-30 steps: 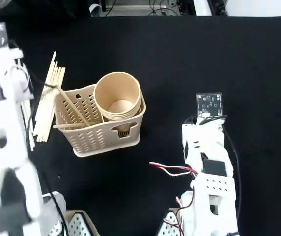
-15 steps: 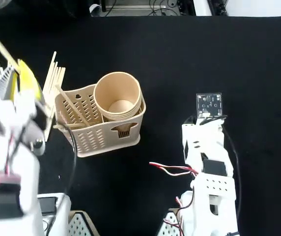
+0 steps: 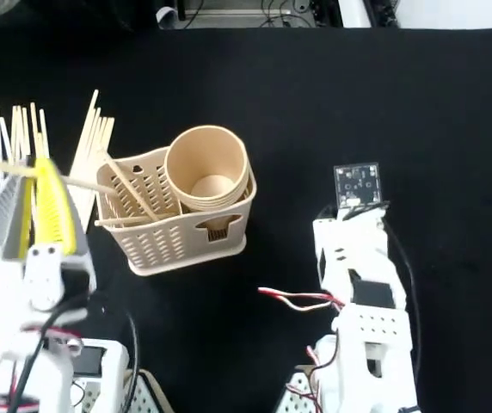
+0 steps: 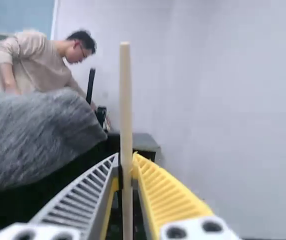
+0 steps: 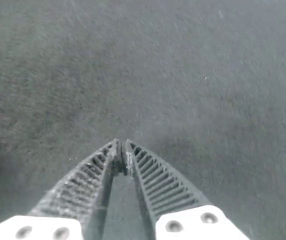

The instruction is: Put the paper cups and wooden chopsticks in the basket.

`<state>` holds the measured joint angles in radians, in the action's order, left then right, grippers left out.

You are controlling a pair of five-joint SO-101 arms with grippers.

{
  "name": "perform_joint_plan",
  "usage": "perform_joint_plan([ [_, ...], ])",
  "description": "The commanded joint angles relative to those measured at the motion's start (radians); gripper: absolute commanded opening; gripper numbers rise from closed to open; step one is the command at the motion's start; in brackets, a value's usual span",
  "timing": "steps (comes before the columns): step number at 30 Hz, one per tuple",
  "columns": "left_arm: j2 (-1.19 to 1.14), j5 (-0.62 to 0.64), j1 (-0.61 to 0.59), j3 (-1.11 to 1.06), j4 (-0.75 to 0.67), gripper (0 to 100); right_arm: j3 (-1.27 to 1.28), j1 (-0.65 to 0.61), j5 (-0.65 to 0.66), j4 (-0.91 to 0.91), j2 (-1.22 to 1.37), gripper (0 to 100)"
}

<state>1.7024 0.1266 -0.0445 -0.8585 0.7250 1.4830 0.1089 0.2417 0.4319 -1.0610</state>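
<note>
**White arms, ribbed claws**

Both arms are white printed plastic. The left claw pairs a grey ribbed finger with a yellow finger. The right claw is dark grey and ribbed, with screws in its white bases. The right arm carries a black square board and loose red and white wires.

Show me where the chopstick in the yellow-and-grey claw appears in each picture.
High view: the chopstick lies crosswise near the left edge, pointing at the basket.
Left wrist view: the chopstick stands upright, centre.
Right wrist view: the right gripper over black cloth.
Shared landmark: the left gripper, yellow and grey fingers, shut on it.
</note>
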Motion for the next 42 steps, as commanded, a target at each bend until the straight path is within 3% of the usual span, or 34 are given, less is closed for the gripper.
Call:
perform_joint_plan([
  [1, -0.02, 0.008, 0.007, -0.082, -0.011, 3, -0.007, -0.014, 0.009, -0.02, 0.005, 1.2],
  [5, -0.021, 0.002, 0.007, -0.18, -0.011, 4, -0.007, -0.014, 0.009, -0.02, 0.005, 1.2],
  [9, -0.023, 0.009, 0.008, -0.188, 0.025, 19, -0.007, -0.014, 0.009, -0.02, 0.005, 1.2],
  [18, -0.092, -0.009, 0.047, 0.097, 0.301, 21, -0.005, -0.014, 0.009, -0.02, 0.005, 1.2],
  [29, -0.832, -0.025, -0.357, 0.572, 0.506, 21, -0.005, -0.012, 0.009, -0.02, 0.005, 1.2],
  [38, -1.35, -0.037, -0.486, 0.796, 0.526, 21, -0.005, -0.012, 0.009, -0.02, 0.005, 1.2],
  [42, -1.57, -0.127, -0.484, 0.886, 0.526, 21, -0.005, -0.012, 0.009, -0.02, 0.005, 1.2],
])
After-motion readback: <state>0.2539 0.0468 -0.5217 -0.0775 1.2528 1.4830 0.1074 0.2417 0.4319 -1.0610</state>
